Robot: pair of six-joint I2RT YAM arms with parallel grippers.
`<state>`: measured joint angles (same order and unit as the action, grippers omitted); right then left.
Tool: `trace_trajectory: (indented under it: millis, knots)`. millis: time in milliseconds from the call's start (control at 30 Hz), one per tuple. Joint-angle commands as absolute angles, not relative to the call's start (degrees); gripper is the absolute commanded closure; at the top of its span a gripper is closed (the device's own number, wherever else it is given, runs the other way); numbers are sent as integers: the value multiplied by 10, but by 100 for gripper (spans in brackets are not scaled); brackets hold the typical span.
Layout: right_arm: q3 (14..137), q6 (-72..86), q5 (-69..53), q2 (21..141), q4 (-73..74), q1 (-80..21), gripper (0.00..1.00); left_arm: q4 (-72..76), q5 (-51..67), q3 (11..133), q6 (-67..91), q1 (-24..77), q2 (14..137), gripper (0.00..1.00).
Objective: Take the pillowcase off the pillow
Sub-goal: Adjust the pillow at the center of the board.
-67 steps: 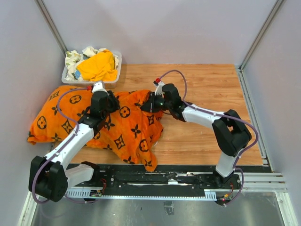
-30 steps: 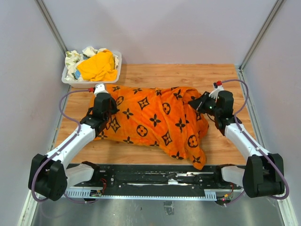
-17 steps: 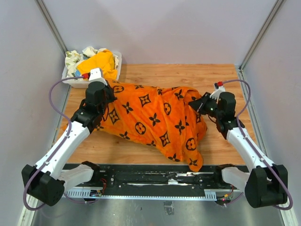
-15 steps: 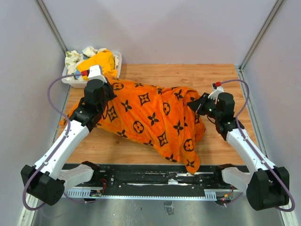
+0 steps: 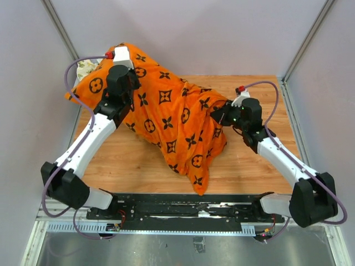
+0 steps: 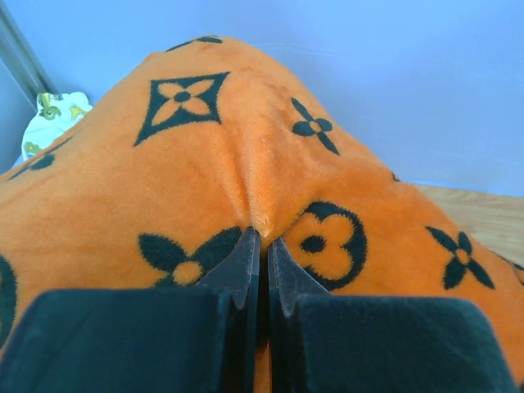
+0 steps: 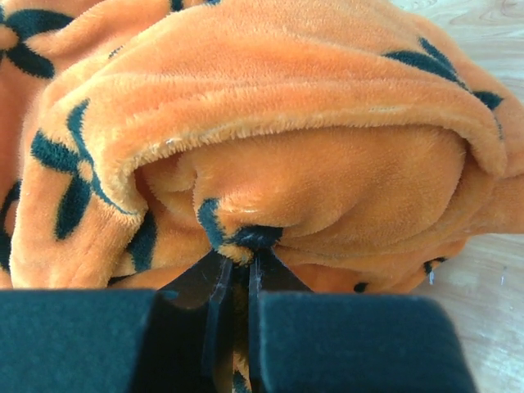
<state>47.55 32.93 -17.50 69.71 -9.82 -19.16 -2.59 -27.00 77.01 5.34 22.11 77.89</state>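
Left claw [image 6: 263, 243] was clamped shut on a lifted fold of the soft orange fabric pillowcase [image 5: 166, 111] printed with black flowers; right claw [image 7: 236, 264] was pinched tight on its opposite end.

The pillowcase [image 5: 166, 116] spans the counter [image 5: 249, 94] from far left to mid-right. The left pincer [image 6: 262, 246] pinches its far-left end, the right pincer [image 7: 237, 266] its right edge.

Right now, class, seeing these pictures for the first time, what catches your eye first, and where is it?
A big orange pillowcase with black flower prints is draped across the wooden table, lifted high at the back left. The left arm holds that high end, jaws pinched shut on a fold. The right arm has its jaws shut on the fabric at the right side.
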Motion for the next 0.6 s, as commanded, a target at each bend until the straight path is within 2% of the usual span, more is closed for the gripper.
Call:
trace_trajectory:
  millis: [0, 33, 67, 100, 133, 167, 267, 400, 567]
  knots:
    - [531, 338, -177, 757, -149, -208, 95, 4, -260, 809, 44, 201, 857, 88]
    - [541, 334, -185, 774, -139, -208, 84, -5, -252, 809, 51, 196, 872, 70]
    - [548, 331, -194, 788, -128, -208, 67, -10, -245, 806, 54, 193, 882, 44]
    - [551, 327, -198, 797, -118, -208, 51, -13, -240, 804, 55, 192, 887, 22]
    - [550, 322, -196, 799, -110, -208, 40, -15, -239, 804, 55, 191, 887, 10]
    - [545, 315, -190, 795, -101, -208, 32, -16, -235, 803, 56, 191, 882, 4]
    - [519, 295, -139, 758, -73, -205, 17, -9, -177, 789, 45, 192, 842, 1]
    - [475, 289, -117, 705, -58, -185, 15, 11, 9, 728, -38, 235, 767, 1]
    - [431, 294, -93, 665, -51, -173, 16, 60, 93, 641, -98, 358, 718, 1]
